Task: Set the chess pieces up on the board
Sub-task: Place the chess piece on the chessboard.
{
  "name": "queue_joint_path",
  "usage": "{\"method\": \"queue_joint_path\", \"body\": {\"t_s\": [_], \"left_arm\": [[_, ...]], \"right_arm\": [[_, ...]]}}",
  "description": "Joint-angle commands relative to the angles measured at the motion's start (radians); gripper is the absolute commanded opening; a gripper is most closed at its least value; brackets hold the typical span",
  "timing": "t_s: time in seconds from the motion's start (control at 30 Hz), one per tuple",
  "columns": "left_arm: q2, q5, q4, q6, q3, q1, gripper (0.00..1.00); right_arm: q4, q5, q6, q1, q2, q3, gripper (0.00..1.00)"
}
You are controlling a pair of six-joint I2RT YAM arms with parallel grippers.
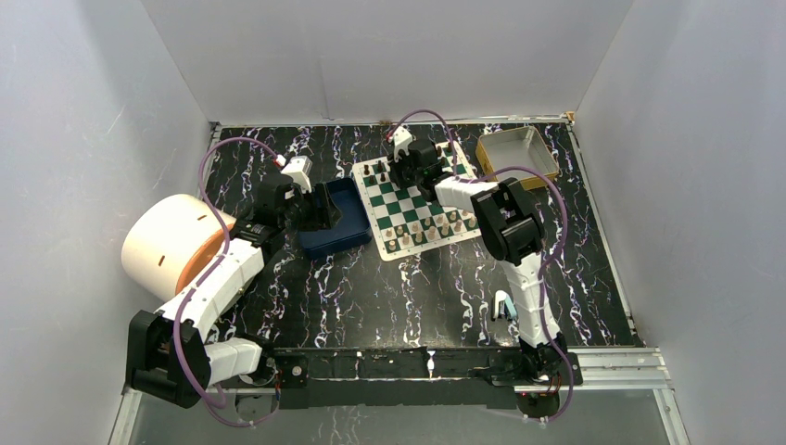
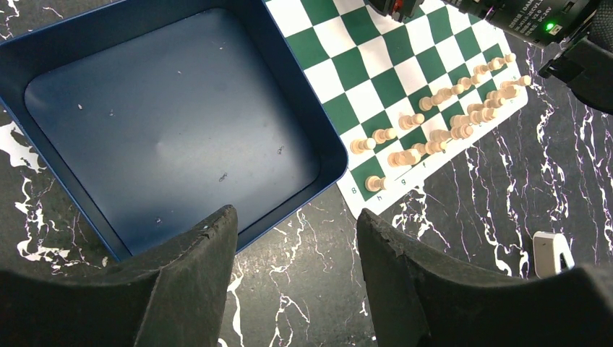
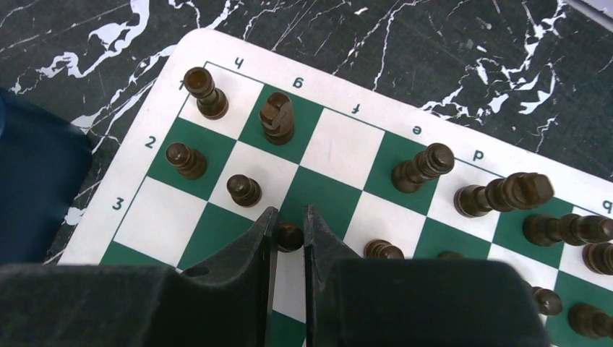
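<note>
Middle of board (image 1: 408, 202): bare squares, open passage.
Board's far rows: dark pieces (image 3: 277, 119) crowd closely.
Board's near rows: chess pieces (image 2: 434, 137) stand packed.
Board's left edge: blue tray (image 2: 166, 123) sits against it.

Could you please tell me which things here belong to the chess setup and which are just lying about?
Job: board, cream pieces, dark pieces, dark pawn in the right gripper.
Lying about: blue tray, yellow-rimmed tin, cream cylinder, small white object.
</note>
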Motion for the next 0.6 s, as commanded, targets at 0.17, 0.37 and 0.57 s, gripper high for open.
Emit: {"method": "queue_joint_path", "body": {"t_s": [0.17,0.37,0.57], "left_arm": [[-0.019,0.005,-0.009,0.017,0.005,-0.003,0.59],[-0.017,0.005,-0.009,0.018,0.005,-0.002,0.59],[-0.015,0.005,-0.009,0.017,0.005,-0.002,0.59]], "right_arm": [[-0.007,0.037,-0.031,-0.002,0.014,0.073,0.21],[-0.021,0.040,-0.040,-0.002,0.032,0.103,0.21],[-0.024,0.046,-0.048,-0.002,0.047,0.117,0.22]]}}
